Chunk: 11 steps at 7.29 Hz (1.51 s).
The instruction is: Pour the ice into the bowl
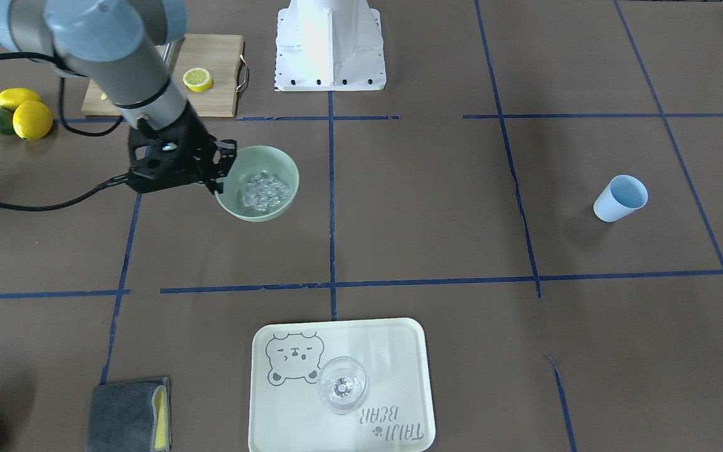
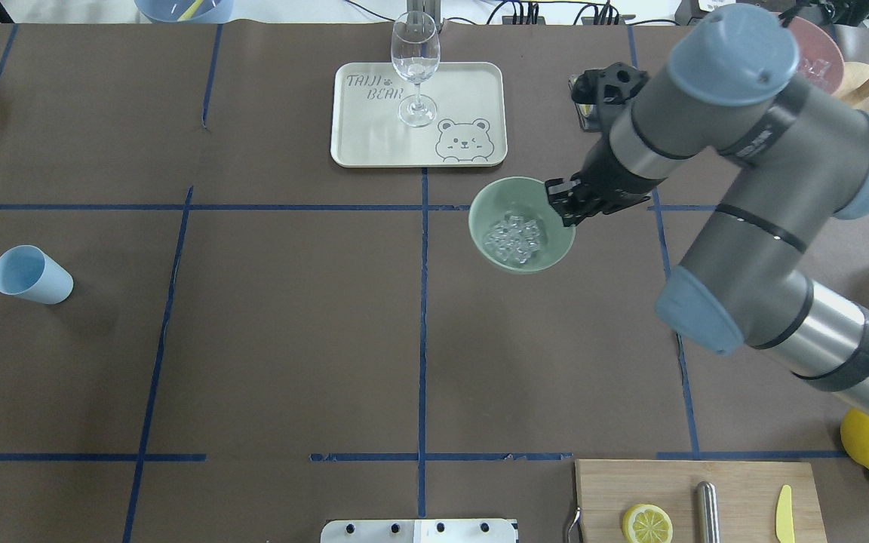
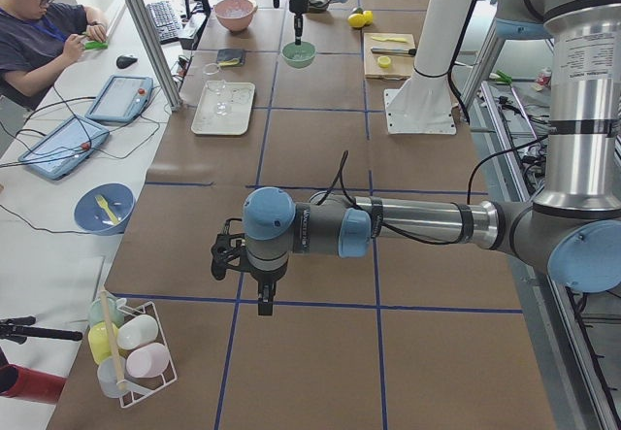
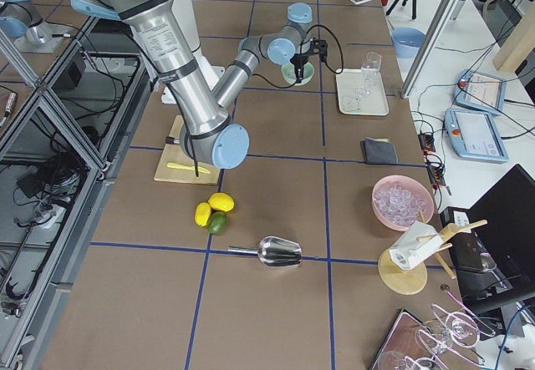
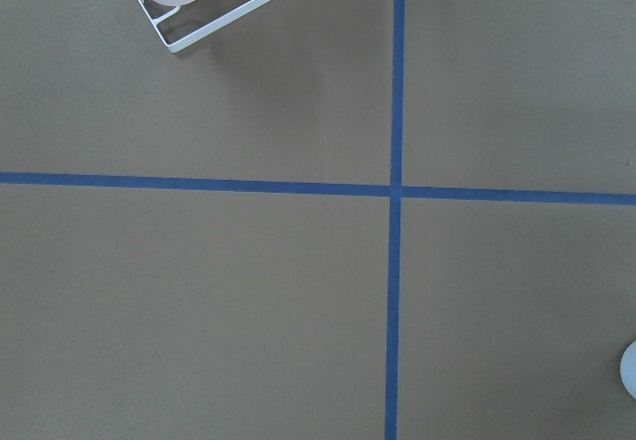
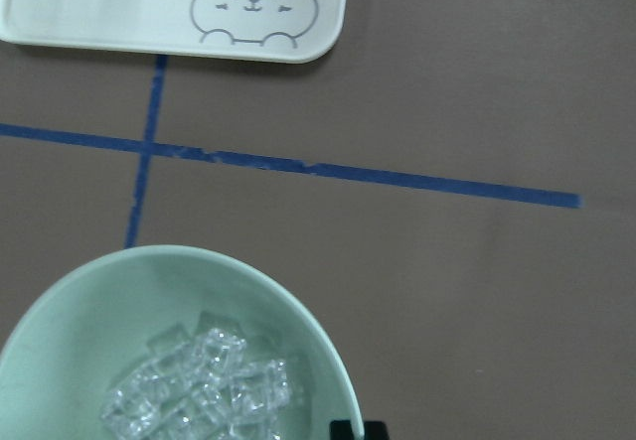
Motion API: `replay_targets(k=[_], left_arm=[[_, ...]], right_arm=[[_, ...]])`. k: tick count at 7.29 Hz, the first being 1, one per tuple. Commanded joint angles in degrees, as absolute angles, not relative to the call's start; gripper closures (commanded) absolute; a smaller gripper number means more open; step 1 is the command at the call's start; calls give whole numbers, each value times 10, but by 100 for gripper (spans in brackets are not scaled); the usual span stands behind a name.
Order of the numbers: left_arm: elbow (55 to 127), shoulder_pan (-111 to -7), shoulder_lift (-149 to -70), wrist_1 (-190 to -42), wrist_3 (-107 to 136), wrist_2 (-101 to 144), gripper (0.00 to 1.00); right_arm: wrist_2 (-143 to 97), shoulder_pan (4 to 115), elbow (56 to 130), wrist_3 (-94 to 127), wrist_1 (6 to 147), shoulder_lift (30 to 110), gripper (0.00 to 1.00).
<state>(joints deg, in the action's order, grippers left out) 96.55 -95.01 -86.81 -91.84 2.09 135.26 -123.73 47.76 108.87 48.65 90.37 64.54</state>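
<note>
Front view: the bowl [image 1: 277,160] is held up off the surface [image 1: 430,207] with the ice [image 1: 264,190] heaped in its bottom, so the pour looks already done. The right gripper [image 1: 218,171] sits at the bowl's rim, on the side away from the cup [image 1: 620,198], which is well apart from the bowl.

Overhead: the fingers reach down onto that rim, to carry the bowl. They pinch it.

Left side view: the left gripper [image 3: 264,299] hangs over the surface far from the bowl, likely parked out of the way. Its fingers' state cannot be judged here.

Right wrist view: the ice lies inside the bowl, with none seen beside it. Black fingertips [image 6: 343,430] show just at the rim.
</note>
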Motion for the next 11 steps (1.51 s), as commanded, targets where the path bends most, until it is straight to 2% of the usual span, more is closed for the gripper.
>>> replay_targets(k=[1, 2, 4, 6, 9, 11], left_arm=[[966, -950, -868, -918, 20, 1353, 0], [966, -950, -867, -919, 20, 1354, 0], [967, -950, -868, -919, 20, 1353, 0], [971, -950, -867, -918, 20, 1353, 0], [973, -950, -867, -918, 19, 1354, 0], [973, -950, -867, -919, 19, 1354, 0]], right_arm=[[-1298, 575, 1099, 301, 900, 762, 100], [-1316, 619, 1098, 211, 885, 826, 100], [-1327, 644, 1089, 186, 854, 910, 100], [-1328, 643, 1024, 189, 815, 911, 100], [-1332, 635, 901, 373, 541, 912, 100], [-1333, 629, 885, 386, 501, 913, 100]])
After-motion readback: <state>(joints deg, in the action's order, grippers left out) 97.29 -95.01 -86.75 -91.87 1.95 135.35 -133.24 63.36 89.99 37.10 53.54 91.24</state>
